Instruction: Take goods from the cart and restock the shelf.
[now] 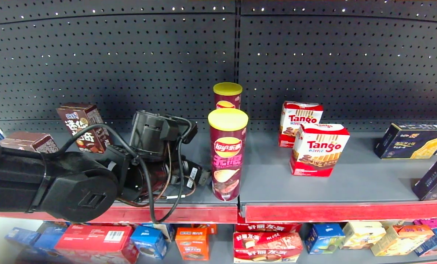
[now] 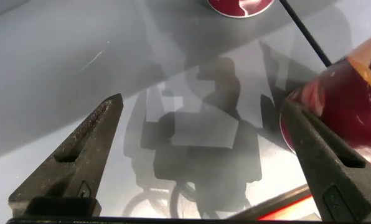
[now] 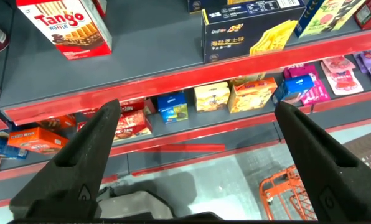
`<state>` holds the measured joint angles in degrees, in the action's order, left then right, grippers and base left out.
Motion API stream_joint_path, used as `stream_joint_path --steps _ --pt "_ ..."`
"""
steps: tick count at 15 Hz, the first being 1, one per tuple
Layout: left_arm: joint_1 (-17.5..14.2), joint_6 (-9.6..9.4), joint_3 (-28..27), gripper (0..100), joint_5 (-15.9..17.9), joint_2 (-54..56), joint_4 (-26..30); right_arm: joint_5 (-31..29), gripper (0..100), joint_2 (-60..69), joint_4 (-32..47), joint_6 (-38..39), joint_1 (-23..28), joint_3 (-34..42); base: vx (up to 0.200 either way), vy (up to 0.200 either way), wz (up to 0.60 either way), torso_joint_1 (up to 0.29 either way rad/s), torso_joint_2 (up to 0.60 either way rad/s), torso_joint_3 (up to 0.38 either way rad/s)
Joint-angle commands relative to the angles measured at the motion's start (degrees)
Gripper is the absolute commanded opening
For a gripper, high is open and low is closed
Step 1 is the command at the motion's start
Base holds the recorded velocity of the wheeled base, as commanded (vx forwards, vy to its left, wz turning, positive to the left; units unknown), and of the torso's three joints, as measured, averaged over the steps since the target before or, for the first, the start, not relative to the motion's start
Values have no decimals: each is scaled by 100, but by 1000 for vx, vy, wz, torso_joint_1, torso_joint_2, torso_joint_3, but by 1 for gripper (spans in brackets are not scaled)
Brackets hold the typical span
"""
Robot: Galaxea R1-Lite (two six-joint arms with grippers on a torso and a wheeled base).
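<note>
One chip can (image 1: pixel 227 154) at shelf (image 1: pixel 313 190) front, just beside my left gripper (image 2: pixel 202 102), fingers apart. I'd back out straight, not clipping it. Right gripper (image 3: pixel 198 104) fingers apart too.

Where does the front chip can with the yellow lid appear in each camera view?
Head view: front chip can upright by the red shelf edge strip, ahead of a second can.
Left wrist view: its dark red side next to one finger, outside the open left gripper.
Right wrist view: unsure; a dark red sliver beyond the wafer box may be it.
Shared landmark: that red strip.
</note>
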<state>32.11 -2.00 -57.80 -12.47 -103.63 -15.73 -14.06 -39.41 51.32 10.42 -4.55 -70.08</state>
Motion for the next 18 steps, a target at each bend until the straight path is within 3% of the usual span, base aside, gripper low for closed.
stream_joint_path --steps 1,6,10,12,14,15,16,18 --pt "-12 7 -4 100 -1 -61 -1 -1 100 -5 1 4 -2 3 0 0 0 0 0 0" --pt "-232 15 304 100 -10 326 -1 -1 100 -5 -79 -5 -2 3 0 0 0 0 0 0" --pt "-451 24 1192 100 -150 1706 43 -1 100 56 -96 -5 6 3 0 0 0 0 0 0" --pt "-627 33 1956 100 -335 2875 70 -18 100 92 -413 4 15 12 0 0 0 0 0 0" --pt "-838 218 2545 100 -686 3859 61 -36 100 100 -500 4 77 12 0 0 0 0 0 0" --pt "-935 446 2870 100 -924 4483 61 -45 100 100 -500 -5 94 -5 0 0 0 0 0 0" --pt "-987 543 3134 100 -1091 4976 70 -45 100 100 -492 -23 138 -5 0 0 0 0 0 0" --pt "-1198 551 3749 100 -1442 6461 500 -53 100 109 -474 -172 314 -23 0 0 0 0 0 0"
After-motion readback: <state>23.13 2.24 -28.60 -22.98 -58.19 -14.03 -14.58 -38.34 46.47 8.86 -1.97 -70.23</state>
